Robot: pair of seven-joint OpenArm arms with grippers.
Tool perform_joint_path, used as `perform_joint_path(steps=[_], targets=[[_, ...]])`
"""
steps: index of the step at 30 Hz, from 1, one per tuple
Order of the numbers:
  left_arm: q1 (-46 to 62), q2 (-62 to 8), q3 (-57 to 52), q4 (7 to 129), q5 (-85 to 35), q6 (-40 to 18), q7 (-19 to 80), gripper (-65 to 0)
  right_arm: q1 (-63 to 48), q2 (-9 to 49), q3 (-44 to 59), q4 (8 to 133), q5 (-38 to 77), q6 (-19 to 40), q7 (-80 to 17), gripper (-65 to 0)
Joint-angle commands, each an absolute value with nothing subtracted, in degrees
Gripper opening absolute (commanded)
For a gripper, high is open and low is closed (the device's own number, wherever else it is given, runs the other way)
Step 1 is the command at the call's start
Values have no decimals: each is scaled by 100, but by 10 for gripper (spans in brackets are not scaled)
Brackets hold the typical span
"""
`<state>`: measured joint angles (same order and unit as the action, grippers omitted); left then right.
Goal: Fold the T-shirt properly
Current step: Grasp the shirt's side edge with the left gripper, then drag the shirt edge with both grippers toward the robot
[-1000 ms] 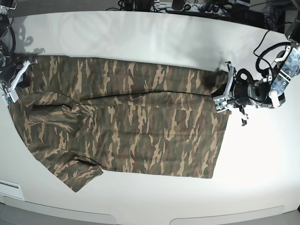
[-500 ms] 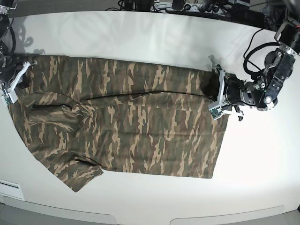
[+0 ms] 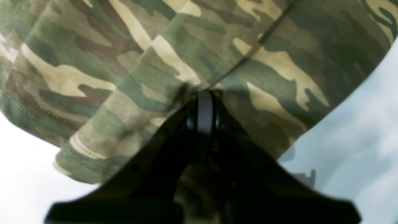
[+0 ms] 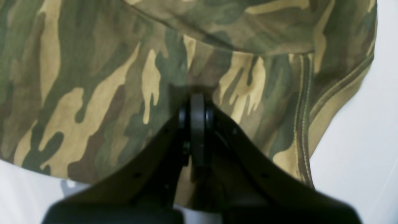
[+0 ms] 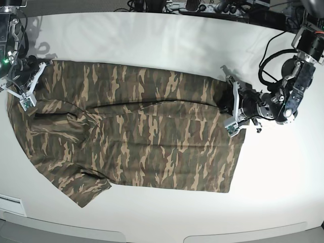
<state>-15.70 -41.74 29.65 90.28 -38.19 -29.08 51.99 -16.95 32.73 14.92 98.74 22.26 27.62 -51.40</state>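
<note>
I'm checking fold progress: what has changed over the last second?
The left tool pulled the T-shirt edge inward, toward the shirt's middle; the right tool shifted slightly down and inward. Both stayed shut on the cloth, and the lower shirt lay unmoved on the table.

Overhead base; close wrist views, T-shirt [image 5: 142,131] shared.

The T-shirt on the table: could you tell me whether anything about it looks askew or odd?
Yes. The T-shirt is not flat: a sleeve juts out at the lower left corner, and a crease runs across its upper half. Both grippers pinch its opposite edges.
</note>
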Motion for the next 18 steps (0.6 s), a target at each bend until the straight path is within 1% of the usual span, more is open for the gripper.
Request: perform_joint_path(steps=[1, 5, 9, 13, 18], targets=[[-1483, -4244, 2998, 8993, -3675, -2910, 5636, -650, -1653, 3400, 1527, 9837, 2156, 2753, -5096, -650], [-1264, -4237, 2998, 8993, -3745, -2936, 5774, -650, -1653, 3402, 1527, 9301, 2163, 2969, -5098, -650], [-1173, -4237, 2998, 8997, -4211, -3022, 6145, -650, -1673, 3404, 1527, 8899, 2456, 3085, -5308, -650], [-1157, -4241, 2998, 9004, -4436, -3020, 6506, -650, -1911, 3413, 1553, 9024, 2873, 3203, -5625, -650], [-941, -4386, 2998, 9209, -4718, -3020, 6785, -650, -2333, 3417, 1553, 9284, 2867, 3194, -5638, -650]])
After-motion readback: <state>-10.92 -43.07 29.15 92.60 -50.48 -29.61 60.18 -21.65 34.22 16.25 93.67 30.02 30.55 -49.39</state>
